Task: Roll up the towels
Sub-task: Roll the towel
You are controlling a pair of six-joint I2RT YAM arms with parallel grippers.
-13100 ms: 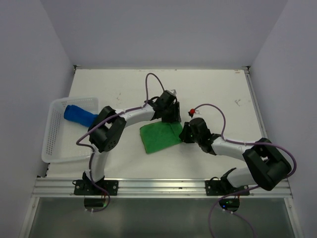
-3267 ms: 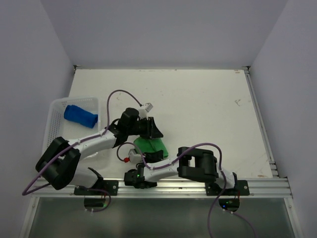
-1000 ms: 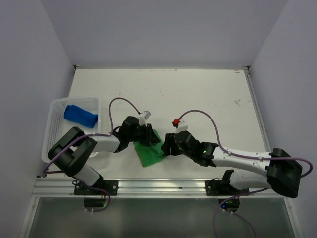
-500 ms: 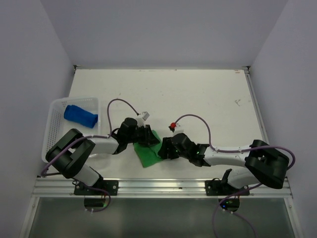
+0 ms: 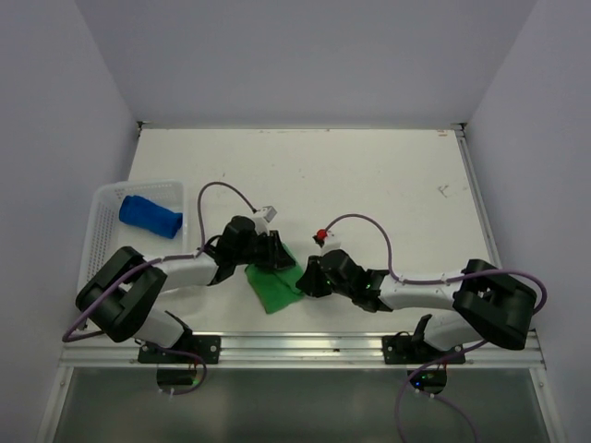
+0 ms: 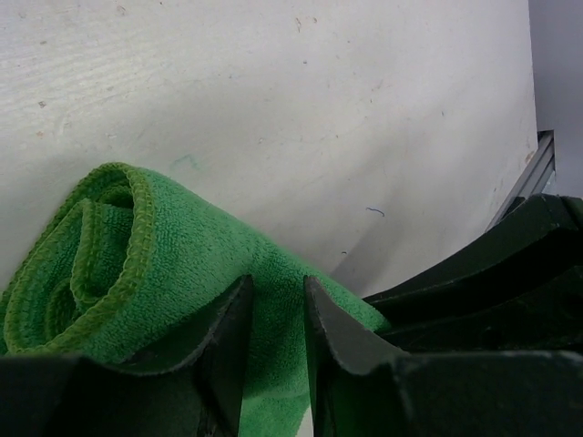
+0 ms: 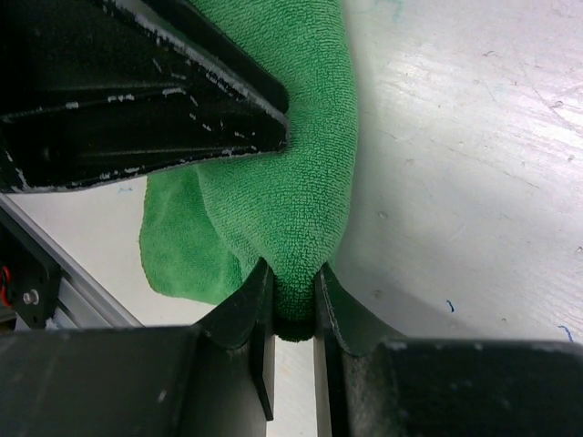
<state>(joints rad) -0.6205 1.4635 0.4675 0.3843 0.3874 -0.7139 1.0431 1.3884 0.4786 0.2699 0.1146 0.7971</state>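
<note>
Meanwhile the right tool (image 7: 291,273) pinched a fold of green towel (image 7: 291,182); the left tool (image 6: 276,284), slightly parted, touched it, grip unclear.

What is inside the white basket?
Only a rolled blue towel shows in the basket. The left arm covers its near edge, so that part is unseen.

from above, the left pincer (image 5: 277,258) and right pincer (image 5: 307,280) hide the green towel (image 5: 274,289) at its far edge.
</note>
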